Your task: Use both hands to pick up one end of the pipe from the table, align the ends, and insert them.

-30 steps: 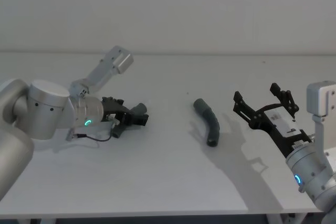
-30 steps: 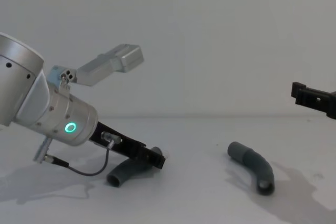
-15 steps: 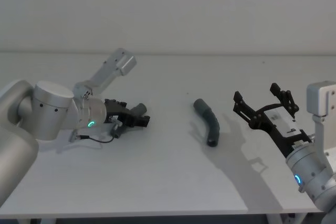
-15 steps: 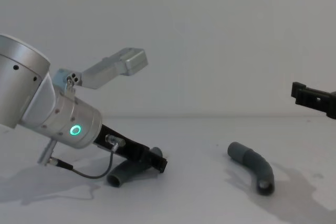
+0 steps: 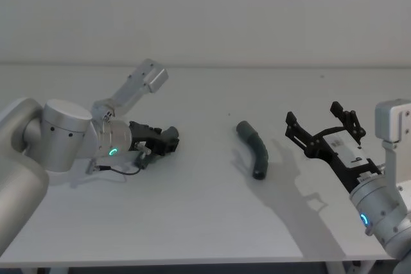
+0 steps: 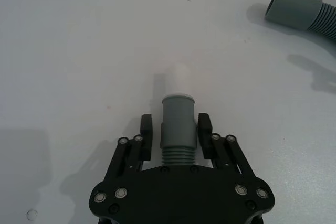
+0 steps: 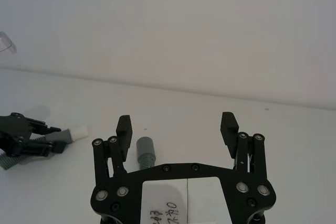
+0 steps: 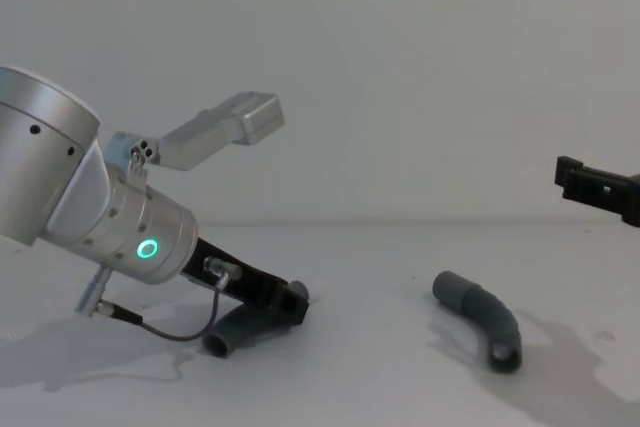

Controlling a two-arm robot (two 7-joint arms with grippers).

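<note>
Left gripper (image 5: 167, 139), low over the left of the table (image 5: 192, 222), has drawn its fingers closer together than a second ago. It now straddles the ribbed pipe piece (image 6: 177, 124) at its cuff, whitish tip (image 6: 181, 80) pointing forward. Right gripper (image 7: 177, 124) hangs unchanged at the right, fingers wide apart. White tabletop meets a plain pale wall. Between the grippers the second pipe piece (image 5: 254, 149) lies free, nearer the right one.

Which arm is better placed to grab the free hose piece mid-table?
Right. The right end effector hovers open beside the free piece; the left end effector is busy at the pale-tipped piece.
</note>
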